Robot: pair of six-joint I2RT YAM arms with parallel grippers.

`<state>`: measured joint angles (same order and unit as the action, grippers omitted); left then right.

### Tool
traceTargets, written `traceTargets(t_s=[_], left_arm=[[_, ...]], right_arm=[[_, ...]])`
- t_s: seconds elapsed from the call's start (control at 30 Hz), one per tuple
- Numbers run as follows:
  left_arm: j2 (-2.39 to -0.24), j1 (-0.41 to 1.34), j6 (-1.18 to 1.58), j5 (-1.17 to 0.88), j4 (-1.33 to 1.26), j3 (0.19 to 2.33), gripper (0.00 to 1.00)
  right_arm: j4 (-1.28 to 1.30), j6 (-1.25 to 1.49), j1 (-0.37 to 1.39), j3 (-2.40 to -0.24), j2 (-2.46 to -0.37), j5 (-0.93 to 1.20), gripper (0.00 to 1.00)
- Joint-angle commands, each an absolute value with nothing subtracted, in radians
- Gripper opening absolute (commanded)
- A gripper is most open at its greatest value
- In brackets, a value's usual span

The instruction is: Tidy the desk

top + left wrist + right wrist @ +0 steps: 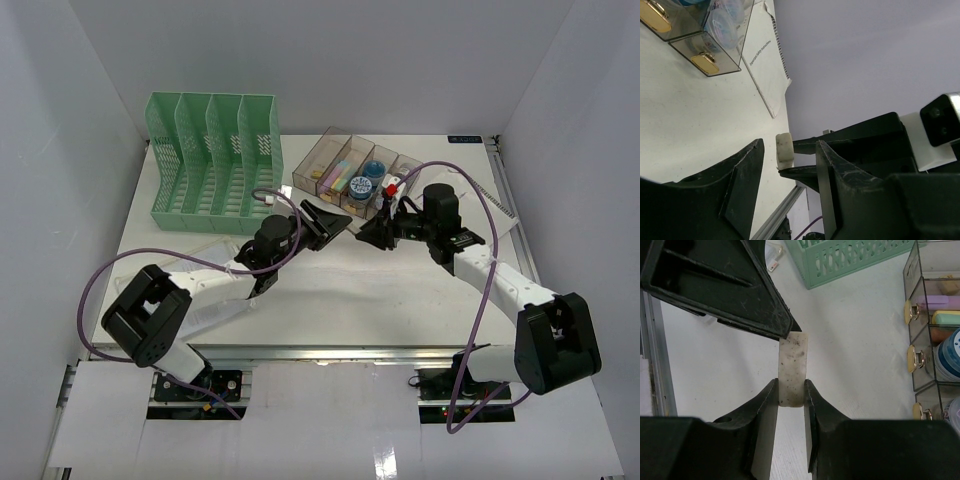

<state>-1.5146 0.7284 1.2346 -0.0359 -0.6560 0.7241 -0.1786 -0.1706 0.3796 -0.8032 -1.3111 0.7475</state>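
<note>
A dirty white eraser (793,367) is pinched between the fingertips of my right gripper (791,385), which is shut on it above the white desk (330,300). My left gripper (789,145) faces it from the left, jaws apart. The eraser (784,150) stands in the gap between those jaws, touching neither in the left wrist view. In the right wrist view one left finger (740,295) reaches the eraser's far end. From the top camera both grippers, left (335,222) and right (372,237), meet tip to tip mid-desk, and the eraser shows between them.
A green slotted file rack (212,160) stands at the back left. A clear compartment tray (355,175) with small items sits at the back centre. White papers lie under the left arm (215,310) and at the right edge (500,215).
</note>
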Motion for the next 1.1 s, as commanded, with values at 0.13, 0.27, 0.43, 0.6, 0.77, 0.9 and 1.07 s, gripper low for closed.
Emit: traceTargets(t_s=[0.13, 0.27, 0.43, 0.6, 0.77, 0.9, 1.07], left_arm=[[-1.569, 0.758, 1.232, -0.017, -0.653, 0.782, 0.52], [-1.590, 0.766, 1.220, -0.015, -0.660, 0.798, 0.44], [-1.598, 0.770, 1.206, -0.015, -0.666, 0.807, 0.32], [-1.593, 0.770, 1.195, -0.015, -0.672, 0.799, 0.18], [-1.582, 0.770, 1.148, 0.027, -0.665, 0.786, 0.03], [-1.555, 0.758, 1.049, 0.070, -0.564, 0.802, 0.00], [-1.554, 0.655, 0.884, 0.028, -0.403, 0.891, 0.00]], right_arm=[[-0.233, -0.163, 0.376, -0.798, -1.279, 0.768, 0.11], [-0.236, -0.166, 0.374, -0.794, -1.278, 0.770, 0.11], [-0.235, -0.170, 0.374, -0.790, -1.278, 0.767, 0.12], [-0.235, -0.177, 0.374, -0.788, -1.279, 0.769, 0.17], [-0.229, -0.185, 0.373, -0.787, -1.278, 0.763, 0.43], [-0.203, -0.216, 0.364, -0.793, -1.267, 0.747, 0.89], [-0.164, -0.245, 0.305, -0.803, -1.245, 0.763, 0.90]])
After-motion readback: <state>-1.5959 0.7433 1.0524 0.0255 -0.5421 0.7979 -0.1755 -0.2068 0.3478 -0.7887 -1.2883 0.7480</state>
